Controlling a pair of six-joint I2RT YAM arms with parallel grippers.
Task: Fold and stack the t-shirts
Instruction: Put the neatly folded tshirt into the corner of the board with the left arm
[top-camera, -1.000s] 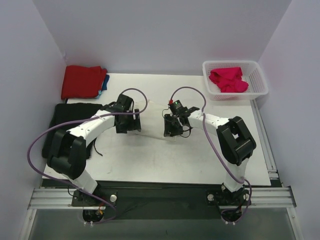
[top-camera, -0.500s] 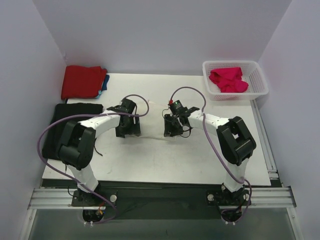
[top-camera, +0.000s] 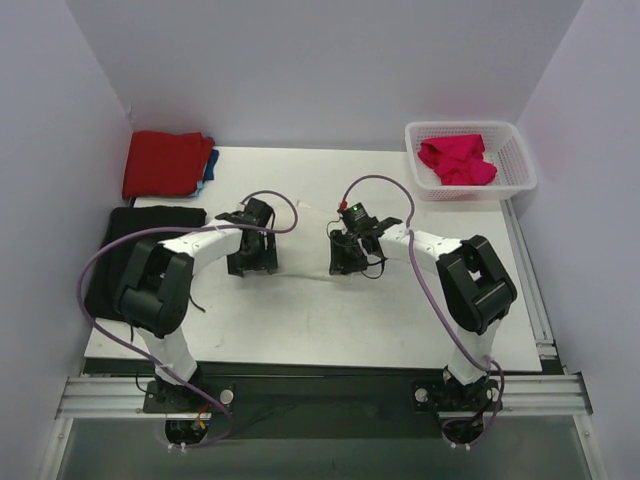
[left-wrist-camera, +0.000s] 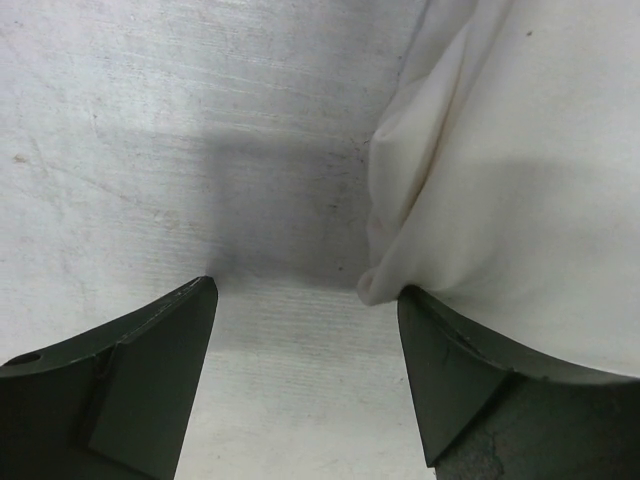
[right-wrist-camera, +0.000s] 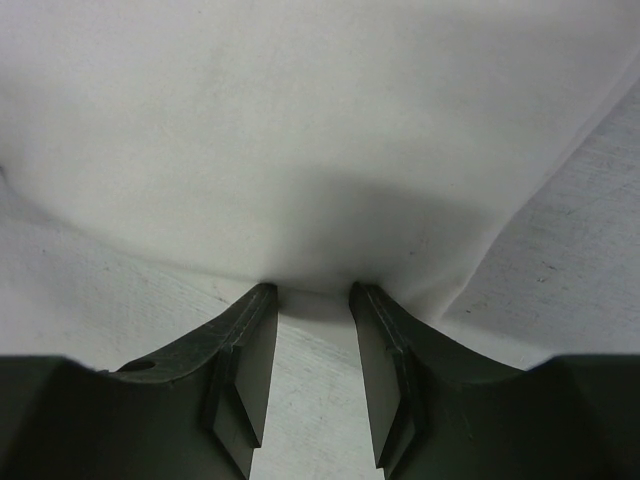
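Cream-white t-shirt between low-bent arms — left tool wide open, right tool narrowly parted.

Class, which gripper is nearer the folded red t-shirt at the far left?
Left. The left gripper sits on the near-right side of the red t-shirt; the right gripper is further right again, past the left one.

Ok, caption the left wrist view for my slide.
Open left claw low over the grey-white tabletop, one finger at the edge of the cream-white cloth t-shirt.
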